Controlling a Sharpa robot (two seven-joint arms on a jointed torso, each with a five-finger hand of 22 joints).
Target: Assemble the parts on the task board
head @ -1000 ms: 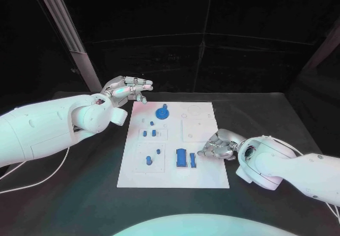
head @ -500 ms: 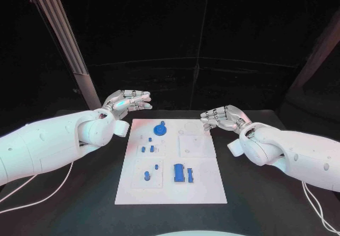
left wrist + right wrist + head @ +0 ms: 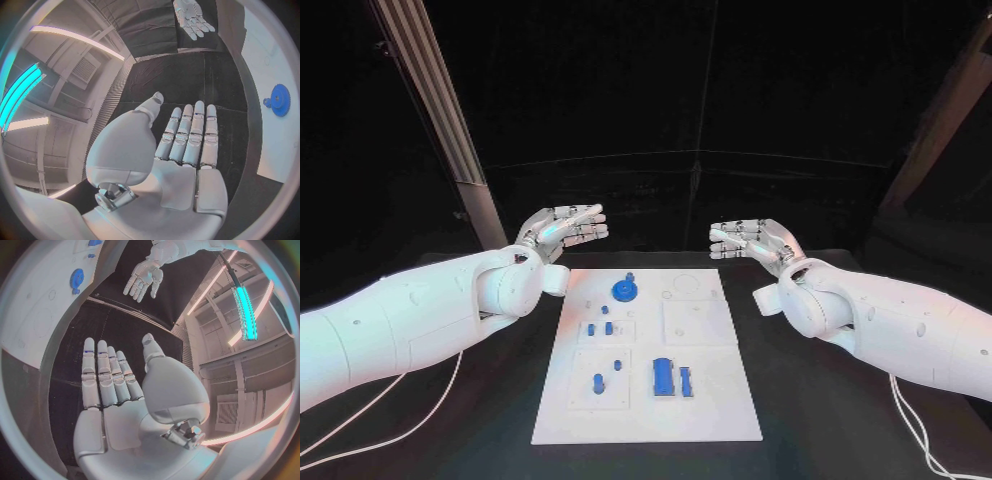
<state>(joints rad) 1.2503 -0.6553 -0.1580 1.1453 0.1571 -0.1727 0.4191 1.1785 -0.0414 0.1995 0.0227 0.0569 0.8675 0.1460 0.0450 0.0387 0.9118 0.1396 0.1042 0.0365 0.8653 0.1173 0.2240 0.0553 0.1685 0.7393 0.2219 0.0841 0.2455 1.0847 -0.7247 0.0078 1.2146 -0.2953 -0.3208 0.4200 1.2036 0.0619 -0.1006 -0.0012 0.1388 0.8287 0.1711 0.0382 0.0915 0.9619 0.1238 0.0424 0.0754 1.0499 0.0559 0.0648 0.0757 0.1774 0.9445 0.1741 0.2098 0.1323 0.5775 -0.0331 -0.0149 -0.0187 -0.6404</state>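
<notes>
Since a second ago the right hand [image 3: 756,241] has moved away from above the right edge of the task board [image 3: 651,420], where it was curled near the two blue bars, and now hangs beyond the board's far right corner. Over the last half second both hands have flattened out somewhat; the whole head view has also tilted, so the board only seems to sit lower.

Both hands are empty with fingers straight and slightly spread. The left hand [image 3: 565,228] hovers above the desk [image 3: 473,420] past the board's far left corner, palm turned inward; in the left wrist view its fingers [image 3: 188,135] lie side by side, extended, over the dark desk. The right wrist view shows the right hand's fingers [image 3: 106,375] likewise stretched flat, holding nothing.

The task board lies flat in the middle of the desk, long side running away from the robot. On it, a blue gear [image 3: 627,290] sits near the far edge, left of centre. Small blue pegs [image 3: 600,326] stand in the left middle area. A further blue peg piece [image 3: 600,381] lies in the near left panel, and two blue bars [image 3: 672,377] lie side by side near the centre of the near half.
</notes>
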